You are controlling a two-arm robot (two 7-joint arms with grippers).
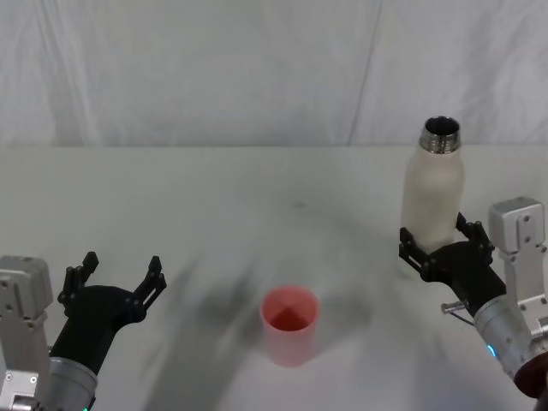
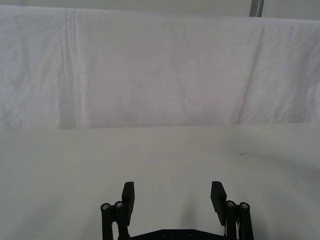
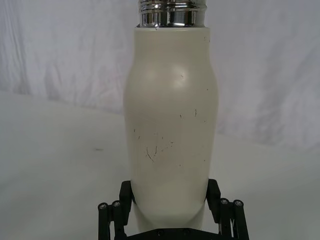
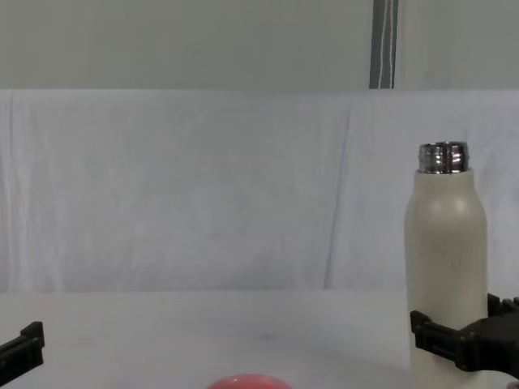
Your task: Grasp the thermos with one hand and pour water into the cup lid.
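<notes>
The thermos [image 1: 433, 193] stands upright, its base between the right gripper's [image 1: 445, 248] fingers.

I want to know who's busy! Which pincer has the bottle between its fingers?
The right pincer: its fingers sit either side of the thermos. The left pincer is open, holding nothing.

head high, chest low (both facing thermos [image 1: 433, 193])

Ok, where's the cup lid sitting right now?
In the head view the cup lid stands upright at table centre, between the grippers, nearer the robot than the thermos on its right.
</notes>
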